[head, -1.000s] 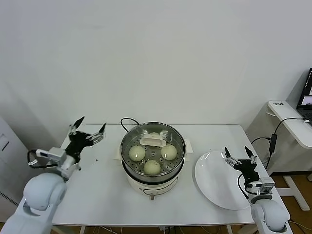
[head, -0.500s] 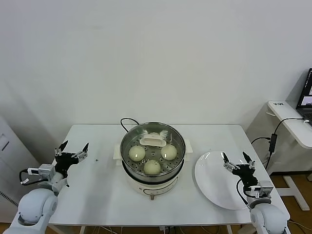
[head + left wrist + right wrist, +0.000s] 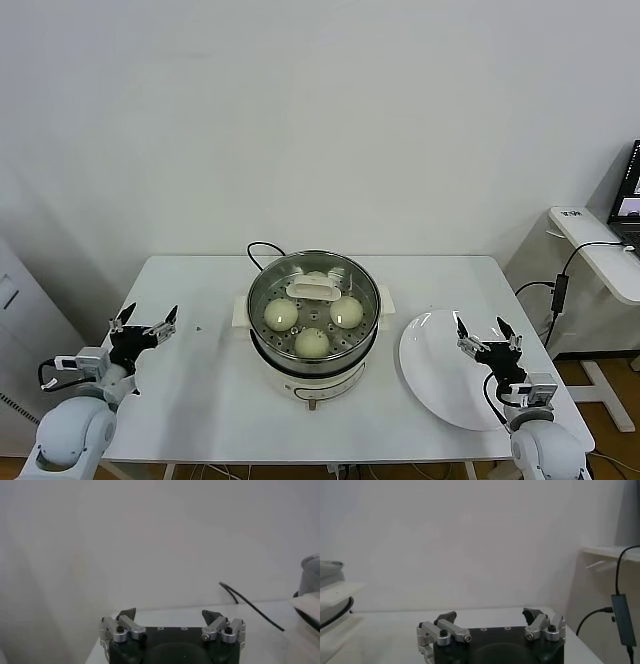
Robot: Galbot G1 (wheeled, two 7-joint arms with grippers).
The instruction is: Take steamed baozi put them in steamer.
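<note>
The steamer (image 3: 313, 368), a shiny steel pot on a white base, stands mid-table. Three cream-white baozi lie on its perforated tray: one at the left (image 3: 281, 315), one at the right (image 3: 346, 311) and one at the front (image 3: 312, 342). A fourth (image 3: 317, 277) shows partly behind a white lid handle (image 3: 314, 290). My left gripper (image 3: 145, 322) is open and empty, above the table by the table's left edge, far from the pot. My right gripper (image 3: 488, 337) is open and empty over the white plate (image 3: 440, 375). Both also show open in their wrist views, the left (image 3: 172, 616) and the right (image 3: 490, 616).
The steamer's black cord (image 3: 258, 250) runs behind the pot and shows in the left wrist view (image 3: 250, 605). A side desk (image 3: 600, 250) with a cable and a laptop stands off the table's right end. The plate holds nothing.
My left arm has dropped from a raised pose and pulled back to the table's left edge. My right gripper has drawn slightly back toward me over the plate. The baozi have not moved.
</note>
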